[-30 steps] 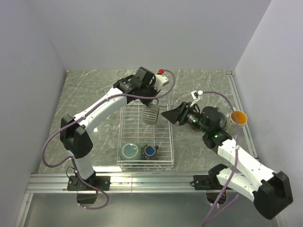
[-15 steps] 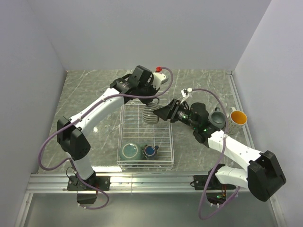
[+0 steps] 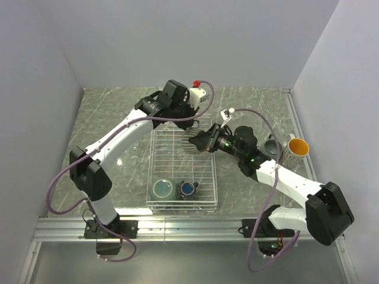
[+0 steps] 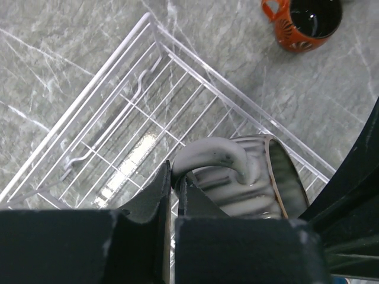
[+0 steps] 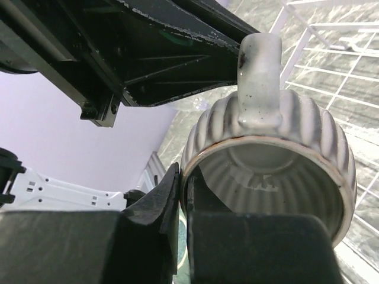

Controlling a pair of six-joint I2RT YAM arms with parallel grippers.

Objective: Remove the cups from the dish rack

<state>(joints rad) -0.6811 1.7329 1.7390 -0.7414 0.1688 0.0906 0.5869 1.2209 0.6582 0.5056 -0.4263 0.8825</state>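
Ribbed cup is held sideways, handle up, over the far half of the dish rack, the left gripper clamped on its handle and the right gripper pinching its rim, while a teal mug and small blue cup sit at the rack's near end.

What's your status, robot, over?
Left gripper shut on ribbed cup handle. Right gripper shut on its rim, over rack. Teal mug, blue cup inside. Nothing blocking.
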